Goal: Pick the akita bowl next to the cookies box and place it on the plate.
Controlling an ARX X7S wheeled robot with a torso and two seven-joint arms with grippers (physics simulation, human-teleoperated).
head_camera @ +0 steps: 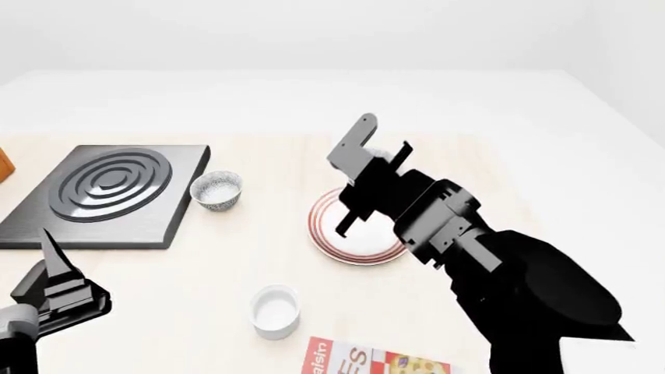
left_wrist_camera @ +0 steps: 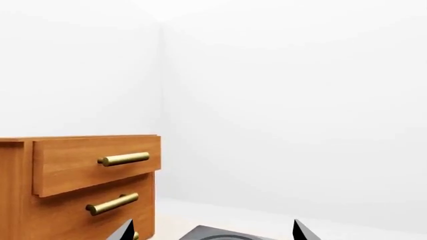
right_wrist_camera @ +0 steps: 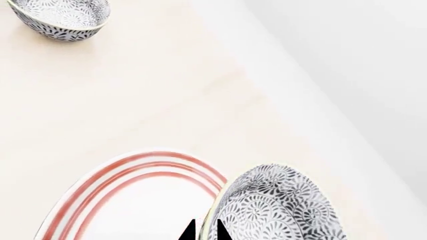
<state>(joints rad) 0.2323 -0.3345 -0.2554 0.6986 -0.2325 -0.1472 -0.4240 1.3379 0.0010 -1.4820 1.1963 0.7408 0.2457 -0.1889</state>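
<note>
At centre frame in the head view, the right gripper [right_wrist_camera: 205,231] pinches the rim of the akita bowl [right_wrist_camera: 277,207] above the plate [right_wrist_camera: 133,200], tilted on edge; released like this it would likely tip or roll off

Bright, even, sharp renders; faint shadows.

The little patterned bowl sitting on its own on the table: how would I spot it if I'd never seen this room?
Find the black stove plate with raised rings on the pale table. Just beside its edge stands the akita bowl, speckled grey and white outside. The white cup nearer the robot is plain and straight-sided.
</note>
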